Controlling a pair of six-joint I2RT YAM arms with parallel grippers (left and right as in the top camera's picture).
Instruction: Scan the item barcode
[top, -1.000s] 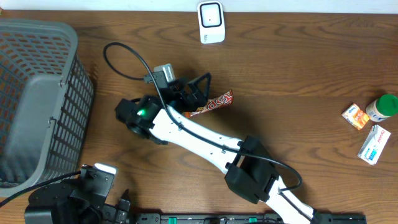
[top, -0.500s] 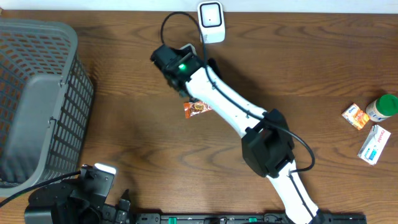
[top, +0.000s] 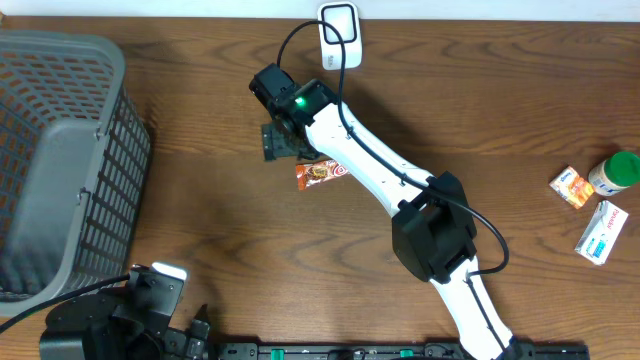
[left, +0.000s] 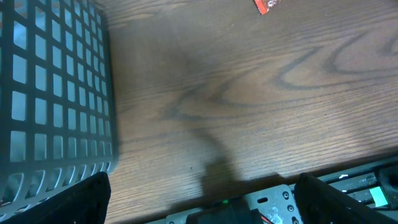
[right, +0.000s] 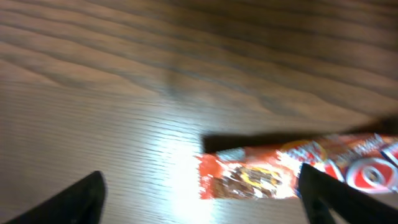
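The item, an orange-red snack bar wrapper (top: 322, 172), lies flat on the wooden table. The white barcode scanner (top: 340, 36) stands at the table's far edge, well behind the bar. My right gripper (top: 279, 142) hovers just left of the bar, open and holding nothing. In the right wrist view the bar (right: 280, 175) lies on the wood, its left end between the spread fingers of my right gripper (right: 202, 202) and its right end past the right finger, out of the picture. My left gripper (left: 202, 202) is open and empty near the front left; the bar's corner (left: 266, 5) shows far ahead of it.
A grey mesh basket (top: 60, 150) fills the left side, close to the left arm (top: 120, 320). At the right edge stand a small orange box (top: 572, 187), a green-capped bottle (top: 620, 170) and a white-and-blue box (top: 601, 232).
The right arm swung from mid-table up toward the scanner, then its gripper dropped back left of the bar. The bar stayed where it was and lies free. The left arm stayed still.
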